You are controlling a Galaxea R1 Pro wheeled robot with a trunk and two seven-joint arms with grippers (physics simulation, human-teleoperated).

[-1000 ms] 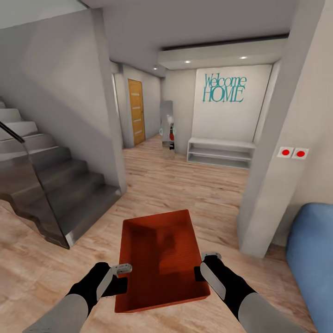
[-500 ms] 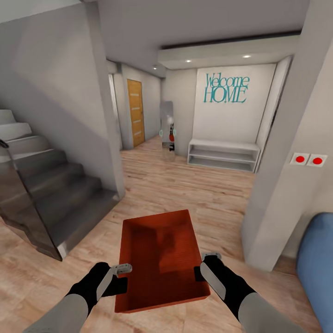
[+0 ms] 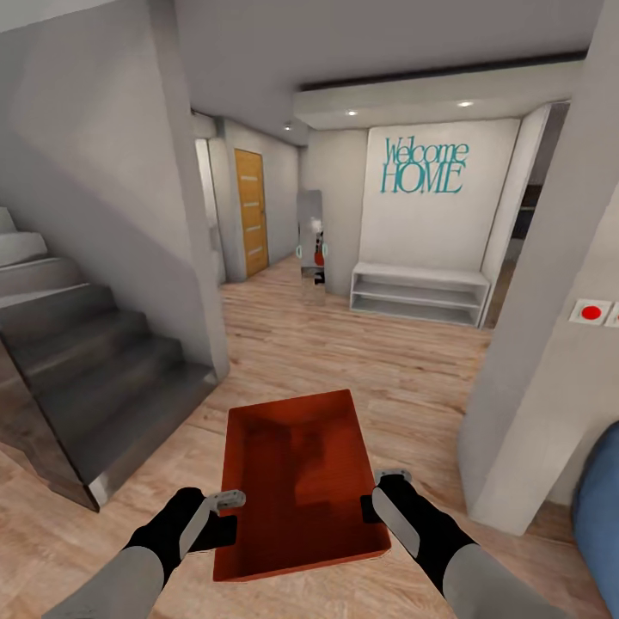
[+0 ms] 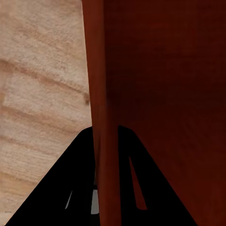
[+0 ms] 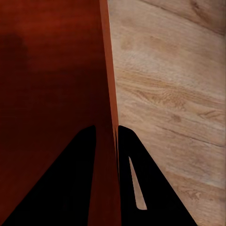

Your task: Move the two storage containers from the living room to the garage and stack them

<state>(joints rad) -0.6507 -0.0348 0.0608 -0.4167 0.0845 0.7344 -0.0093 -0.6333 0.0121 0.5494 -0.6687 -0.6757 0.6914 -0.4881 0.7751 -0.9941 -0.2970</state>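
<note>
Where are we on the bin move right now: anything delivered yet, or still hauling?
Still hauling. One red bin is picked up, held over light wood floor, with the left pincer clamped on one side wall and the right pincer on the other. Stairs and a hallway with a Welcome HOME wall lie ahead; no garage is seen. Left: reach the garage, set this bin down, and get the other stacked with it.

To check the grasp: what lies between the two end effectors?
In the head view, the storage container spans between left end effector and right end effector, each clamping a side wall.
</note>
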